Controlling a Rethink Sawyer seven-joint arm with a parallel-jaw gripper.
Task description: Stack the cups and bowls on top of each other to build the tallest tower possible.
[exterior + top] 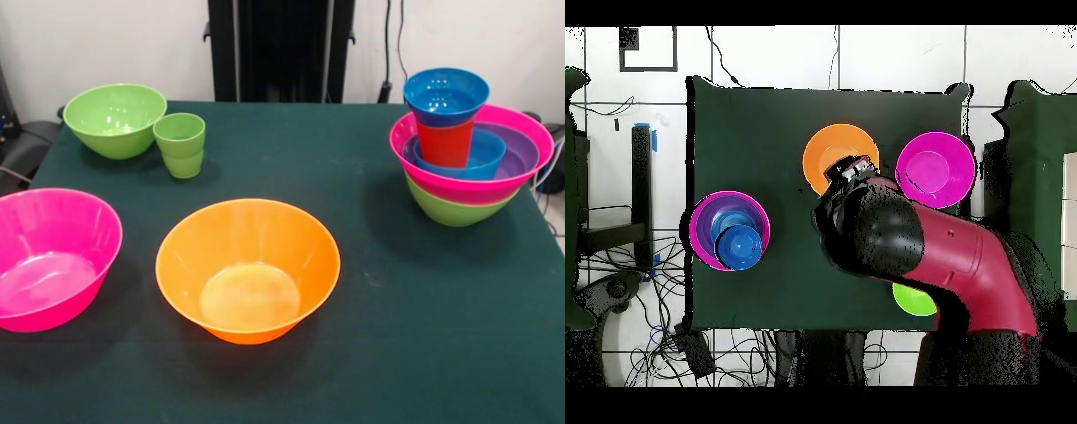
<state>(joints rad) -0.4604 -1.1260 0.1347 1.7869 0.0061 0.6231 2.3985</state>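
The tower (470,146) stood at the right side of the front view. It had a green bowl at the bottom, then a big pink bowl, a purple one and a blue one. An orange-red cup (445,143) stood inside, with a small blue bowl (446,95) sitting on top of it. The big orange bowl (248,268) was in the middle near the bottom, and another big pink bowl (51,257) sat at the lower left. A green bowl (115,118) and a light green cup (180,145) were at the upper left, just beside each other. In the overhead view the red and black arm (940,255) reached up from the bottom, and its gripper (851,170) was over the edge of the orange bowl. I could not tell if the claw was apart or together. The top blue bowl was wider than the cup under it, so it looked wobbly. A bump from the arm, or a heavy bowl put on top, could knock it off.
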